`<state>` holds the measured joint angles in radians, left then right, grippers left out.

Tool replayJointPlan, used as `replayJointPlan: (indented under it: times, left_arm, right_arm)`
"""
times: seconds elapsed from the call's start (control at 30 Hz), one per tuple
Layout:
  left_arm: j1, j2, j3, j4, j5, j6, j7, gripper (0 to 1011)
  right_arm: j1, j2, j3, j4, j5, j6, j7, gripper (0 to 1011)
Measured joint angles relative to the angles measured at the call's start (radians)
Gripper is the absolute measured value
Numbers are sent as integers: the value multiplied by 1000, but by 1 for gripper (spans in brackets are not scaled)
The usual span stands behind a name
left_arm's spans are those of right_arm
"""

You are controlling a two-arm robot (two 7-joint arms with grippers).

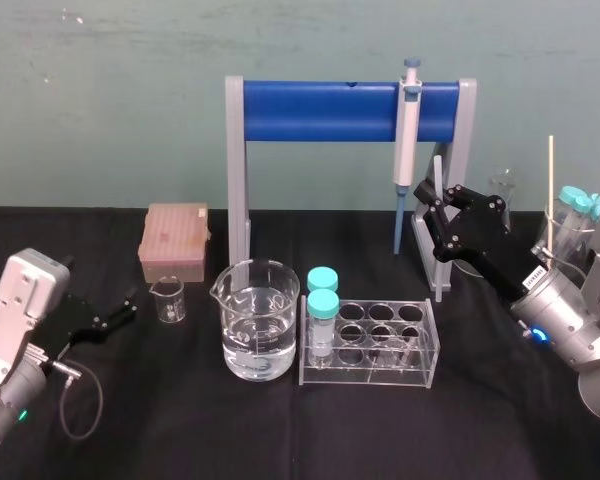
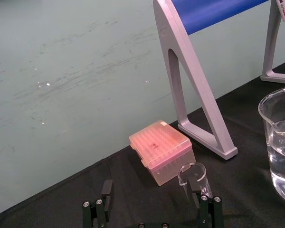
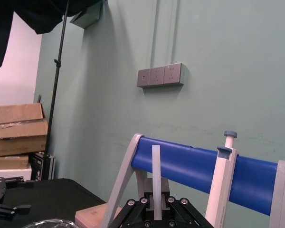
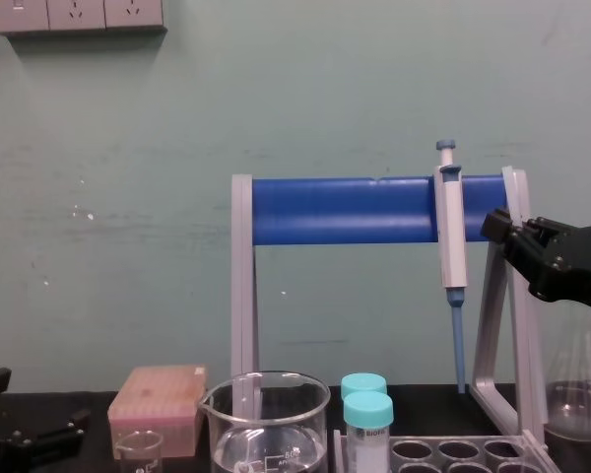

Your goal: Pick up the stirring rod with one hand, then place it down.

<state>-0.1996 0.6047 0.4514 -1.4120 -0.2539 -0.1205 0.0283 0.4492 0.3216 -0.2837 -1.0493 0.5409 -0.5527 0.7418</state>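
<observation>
My right gripper [image 1: 432, 197] is raised above the table at the right, in front of the stand's right leg, and it is shut on the stirring rod [image 1: 437, 168]. The thin whitish rod stands nearly upright and sticks up out of the fingers. In the right wrist view the rod [image 3: 156, 175] rises between the black fingers of the gripper [image 3: 156, 205]. From the chest view the rod [image 4: 510, 189] leans beside the stand's leg above the gripper [image 4: 502, 227]. My left gripper [image 1: 118, 314] rests low at the left with its fingers [image 2: 97, 209] open and nothing between them.
A grey stand with a blue bar [image 1: 320, 110] carries a pipette [image 1: 407, 130]. Below it are a water beaker [image 1: 259, 320], a clear tube rack [image 1: 372, 345] with two capped tubes, a small beaker [image 1: 167, 300] and a pink tip box [image 1: 175, 242]. Flasks [image 1: 570, 225] stand at the far right.
</observation>
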Motion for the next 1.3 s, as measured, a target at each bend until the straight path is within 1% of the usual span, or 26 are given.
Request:
replayJointPlan:
  times: [1.3]
  left_arm:
    - [0,0,0,0,0,0,0,1000]
  right_arm:
    - [1,0,-2,0,2,0,1,72]
